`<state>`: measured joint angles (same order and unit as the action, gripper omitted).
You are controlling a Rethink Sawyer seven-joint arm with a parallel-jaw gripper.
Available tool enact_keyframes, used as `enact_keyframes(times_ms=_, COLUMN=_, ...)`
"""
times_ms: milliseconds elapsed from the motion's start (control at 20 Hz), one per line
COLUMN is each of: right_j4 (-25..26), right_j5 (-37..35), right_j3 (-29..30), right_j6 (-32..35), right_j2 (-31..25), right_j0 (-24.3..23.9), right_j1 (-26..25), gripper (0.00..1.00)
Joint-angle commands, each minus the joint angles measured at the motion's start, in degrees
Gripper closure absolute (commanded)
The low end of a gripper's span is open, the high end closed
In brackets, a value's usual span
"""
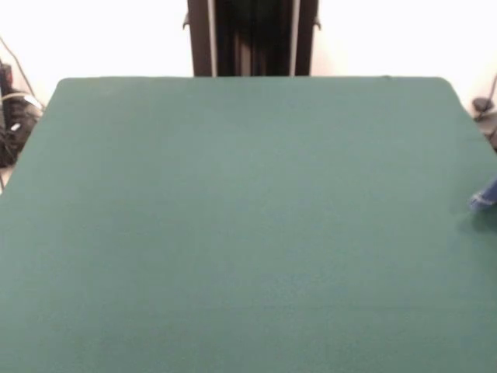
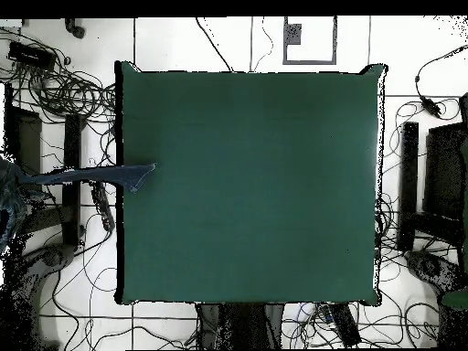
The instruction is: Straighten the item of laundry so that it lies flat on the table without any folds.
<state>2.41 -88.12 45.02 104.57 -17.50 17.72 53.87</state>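
Observation:
The table (image 1: pixel 248 233) is covered in dark green cloth, and most of it lies bare in both views (image 2: pixel 256 183). A long dark blue strip (image 2: pixel 101 174) stretches from the overhead picture's left edge to just over the table's left rim. Its tip shows as a small blue patch (image 1: pixel 483 199) at the right edge of the front view. I cannot tell whether this strip is the item of laundry or a sleeve. Neither view shows the arm or the gripper.
Bunched dark blue cloth shows partly at the overhead view's left edge, where the blue strip begins. Tangled cables (image 2: pixel 55 82) cover the floor around the table. Dark equipment (image 2: pixel 439 174) stands on the right. The black pedestal (image 1: pixel 252 37) rises behind the far edge.

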Motion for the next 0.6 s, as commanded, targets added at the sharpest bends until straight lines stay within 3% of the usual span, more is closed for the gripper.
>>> enact_keyframes(times_ms=50, right_j4=-2.06, right_j5=-2.81, right_j3=6.59, right_j6=19.53, right_j2=3.68, right_j0=0.30, right_j1=2.57, gripper=1.00)
enact_keyframes(times_ms=100, right_j4=-1.55, right_j5=-0.32, right_j3=10.20, right_j6=22.84, right_j2=6.63, right_j0=0.37, right_j1=4.68, gripper=1.00)
enact_keyframes(times_ms=150, right_j4=-2.51, right_j5=1.66, right_j3=14.53, right_j6=20.67, right_j2=7.59, right_j0=-0.86, right_j1=6.90, gripper=1.00)
enact_keyframes(times_ms=250, right_j4=-3.04, right_j5=2.78, right_j3=16.34, right_j6=19.27, right_j2=8.37, right_j0=-1.45, right_j1=7.75, gripper=1.00)
enact_keyframes(times_ms=350, right_j4=-4.28, right_j5=5.34, right_j3=23.74, right_j6=13.38, right_j2=10.54, right_j0=-3.92, right_j1=11.35, gripper=1.00)
enact_keyframes(times_ms=600, right_j4=-6.07, right_j5=9.02, right_j3=31.58, right_j6=5.26, right_j2=12.15, right_j0=-7.40, right_j1=15.53, gripper=1.00)
